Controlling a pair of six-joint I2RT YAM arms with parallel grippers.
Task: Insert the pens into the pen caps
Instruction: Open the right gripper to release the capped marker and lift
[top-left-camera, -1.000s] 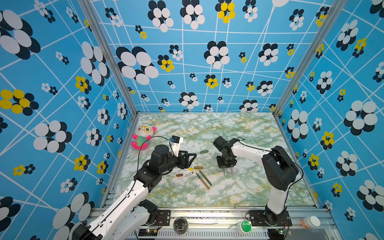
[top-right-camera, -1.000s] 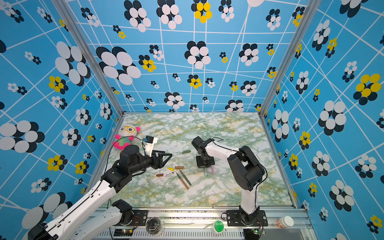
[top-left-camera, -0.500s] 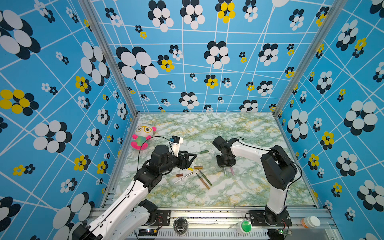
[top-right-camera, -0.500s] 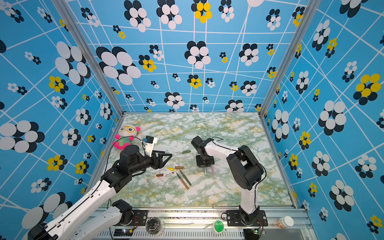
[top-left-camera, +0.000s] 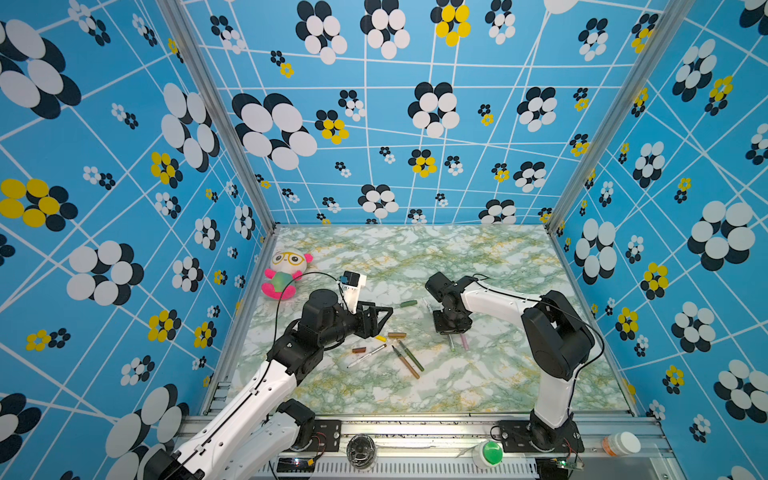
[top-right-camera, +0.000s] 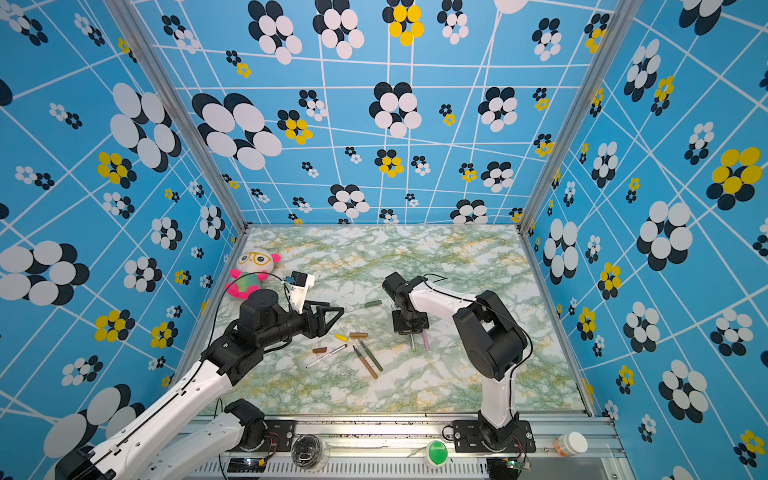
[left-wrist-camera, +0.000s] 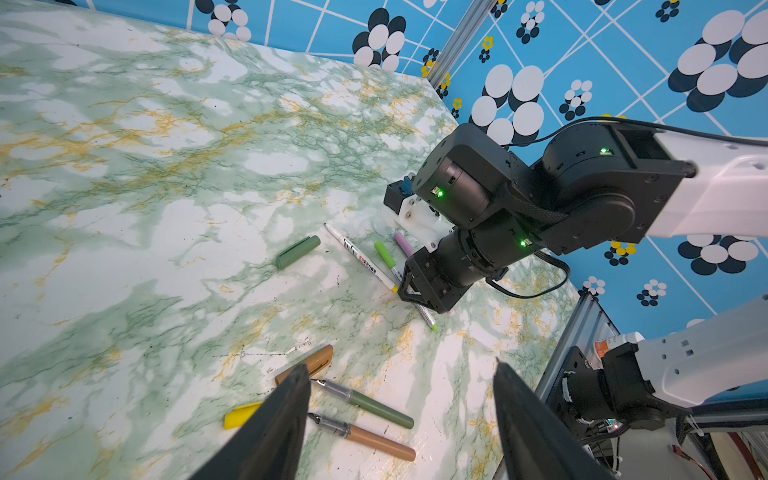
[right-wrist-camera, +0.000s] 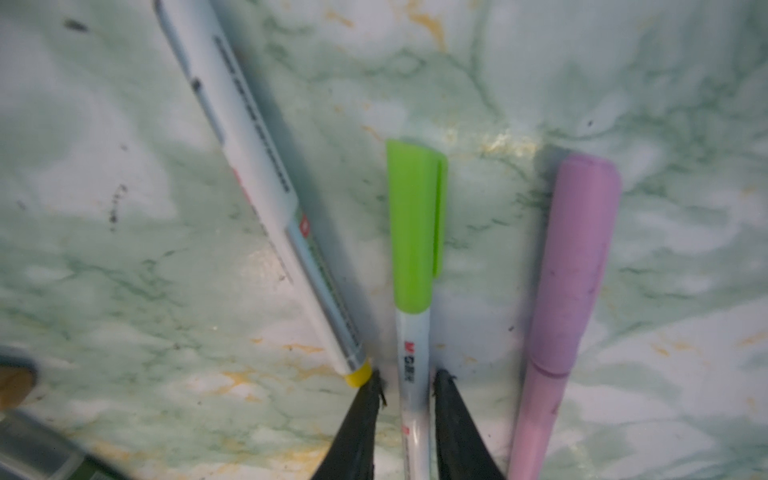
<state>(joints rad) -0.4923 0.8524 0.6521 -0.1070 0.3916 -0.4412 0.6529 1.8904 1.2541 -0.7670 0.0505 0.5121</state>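
Light-green-capped, the thin white marker pen is laid flat on the green-veined marble tabletop, straddled — not clamped — by the slightly parted fingers of the right gripper. In a top view, a pink plastic pen is seen just at its three o'clock. The left gripper is held wide open, empty.

cut off by the right wrist view's edge: pink pen, green-capped pen, yellow-tipped pen. blurred beyond telling there: brown shape. half hidden under the right gripper in both top views: pink and green-capped pens.
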